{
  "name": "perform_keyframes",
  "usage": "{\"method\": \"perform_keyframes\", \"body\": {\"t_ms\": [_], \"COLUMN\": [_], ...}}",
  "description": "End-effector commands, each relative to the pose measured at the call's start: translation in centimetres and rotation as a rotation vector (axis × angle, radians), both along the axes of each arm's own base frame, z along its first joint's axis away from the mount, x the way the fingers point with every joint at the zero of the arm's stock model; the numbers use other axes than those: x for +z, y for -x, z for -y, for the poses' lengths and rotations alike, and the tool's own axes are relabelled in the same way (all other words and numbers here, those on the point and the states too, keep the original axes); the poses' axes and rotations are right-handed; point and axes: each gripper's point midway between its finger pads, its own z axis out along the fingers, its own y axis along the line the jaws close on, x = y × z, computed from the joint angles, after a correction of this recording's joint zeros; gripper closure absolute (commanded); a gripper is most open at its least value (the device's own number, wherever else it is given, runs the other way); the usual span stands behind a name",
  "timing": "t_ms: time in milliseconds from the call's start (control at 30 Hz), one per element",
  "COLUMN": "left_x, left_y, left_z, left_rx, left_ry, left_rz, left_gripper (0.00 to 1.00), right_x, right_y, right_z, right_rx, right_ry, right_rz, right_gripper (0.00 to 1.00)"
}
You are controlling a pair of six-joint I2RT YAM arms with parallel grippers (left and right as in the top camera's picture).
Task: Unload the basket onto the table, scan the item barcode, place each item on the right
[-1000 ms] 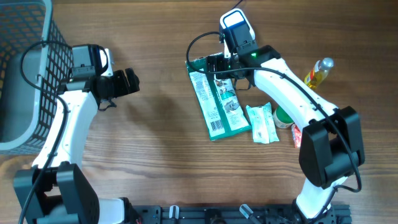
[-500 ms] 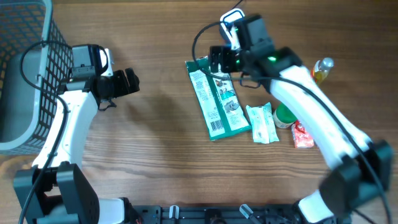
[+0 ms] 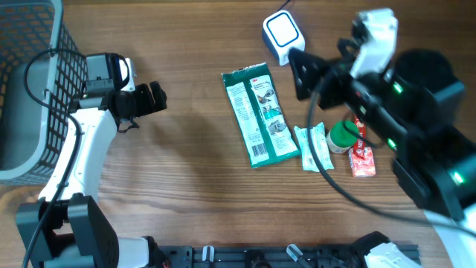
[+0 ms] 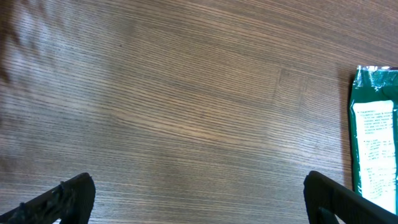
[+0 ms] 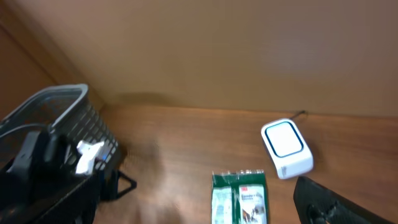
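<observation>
Near edge: a red packet point(image 3: 362, 161), a white sachet point(image 3: 313, 147) and a green round thing point(image 3: 342, 135) lie close together on the right of the wood-grain worktop point(image 3: 193, 164).
Item: the green package point(image 3: 257, 117) lies flat mid-worktop, just left of the sachet; neither gripper touches it.
Left gripper point(image 3: 152, 98): jaws spread wide with nothing between them, over bare wood, well left of the package.
Right gripper point(image 3: 301, 72): raised high above the worktop, blurred, jaws apart and empty.
Left side: a grey mesh basket point(image 3: 41, 126) stands at the worktop's edge.
Far end: a white scanner point(image 3: 282, 33) sits just beyond the package.
Room: a plain brown wall point(image 5: 199, 50) rises behind the worktop.
</observation>
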Motion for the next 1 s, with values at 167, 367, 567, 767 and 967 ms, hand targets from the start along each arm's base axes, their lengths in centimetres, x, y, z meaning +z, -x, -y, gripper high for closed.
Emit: {"method": "perform_keyframes", "body": {"t_ms": [167,367,567,767,967], "left_x": [0.1,0.1,0.1,0.1,0.1], "left_y": [-0.1,-0.1,-0.1,-0.1,-0.1], "left_z": [-0.3,-0.3,-0.3,-0.3,-0.3], "left_rx": [-0.004,-0.004,-0.004,-0.004,-0.004], "left_ry": [-0.011,-0.011,-0.011,-0.011,-0.011], "left_rz": [0.005,0.005,0.005,0.005,0.005], "left_gripper": [0.00,0.00,0.00,0.00,0.00], "right_x": [3.1,3.2,-1.0,-3.5,-0.9], "right_y": [10.9,16.1,17.0,14.0,14.1], "right_z": [5.8,9.6,12.1,11.8,10.0], "right_rx": [-0.036,-0.111,-0.237,-0.276,-0.197], "right_ry": [-0.049,-0.095,-0.108,-0.167,-0.126], "right_rz": [0.089,0.207,0.283,0.460,0.952], "right_gripper": [0.00,0.00,0.00,0.00,0.00]}}
